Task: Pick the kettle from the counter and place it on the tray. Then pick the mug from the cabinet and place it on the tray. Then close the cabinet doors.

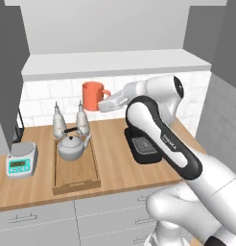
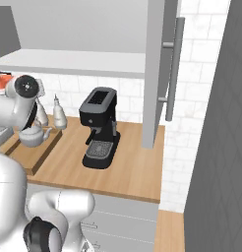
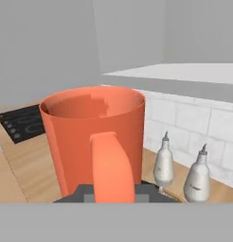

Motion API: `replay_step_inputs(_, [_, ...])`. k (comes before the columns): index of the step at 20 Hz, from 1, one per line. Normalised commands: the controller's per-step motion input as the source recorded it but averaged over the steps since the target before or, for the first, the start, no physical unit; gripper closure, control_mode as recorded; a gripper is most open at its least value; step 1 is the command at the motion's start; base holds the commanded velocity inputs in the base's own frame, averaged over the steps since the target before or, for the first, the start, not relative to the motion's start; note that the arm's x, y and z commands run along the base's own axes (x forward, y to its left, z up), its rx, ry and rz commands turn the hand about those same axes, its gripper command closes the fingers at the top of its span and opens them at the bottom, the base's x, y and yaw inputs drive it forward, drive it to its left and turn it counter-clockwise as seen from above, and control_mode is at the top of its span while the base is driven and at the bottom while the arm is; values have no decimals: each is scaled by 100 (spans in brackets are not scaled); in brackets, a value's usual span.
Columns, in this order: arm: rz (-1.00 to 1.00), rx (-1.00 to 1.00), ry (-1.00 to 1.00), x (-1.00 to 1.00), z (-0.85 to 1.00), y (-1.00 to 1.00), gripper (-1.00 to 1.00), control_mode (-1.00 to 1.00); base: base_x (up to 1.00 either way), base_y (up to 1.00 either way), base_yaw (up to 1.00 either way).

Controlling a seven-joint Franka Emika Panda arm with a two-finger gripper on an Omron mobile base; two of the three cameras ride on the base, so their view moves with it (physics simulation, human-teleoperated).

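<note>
While the mug (image 1: 92, 95) hangs upright in the air below the cabinet (image 1: 110, 33) shelf, out in front of the white tiled wall and above the two slim bottles (image 1: 82, 118), the gripper (image 1: 106, 104) grips it by its loop handle, fingers pressed together on that handle. The upright carry suits a set-down base first, and a handle hold leaves the body free to land. From the hand view the handle runs straight down to the dark fingers (image 3: 83, 193), which are cut off by the lower edge, so the exact contact is hard to judge. Below and a little to the left, the kettle (image 1: 73, 146) already sits at the far end of the tray (image 1: 76, 181), leaving the near end bare, which is probably where the mug belongs. The tray lies lengthwise on the counter (image 1: 115, 168), between a grey digital scale (image 1: 21, 161) and a black coffee machine (image 2: 98, 128). The cabinet doors (image 2: 160, 69) stand open. In the right base view the arm's white body covers a small part of the tray, part of the kettle and nearly all of the mug. In the left base view the arm hides the coffee machine's upper part.
</note>
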Motion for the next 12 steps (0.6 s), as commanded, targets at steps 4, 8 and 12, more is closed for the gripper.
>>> replay_step_inputs(4, [15,3,3,-29,-87,0,100,-100,0,0,0])
replay_step_inputs(8, [13,2,4,-9,-94,0,100,-100,0,0,0])
replay_step_inputs(12, [8,1,5,4,-78,0,100,-100,0,0,0])
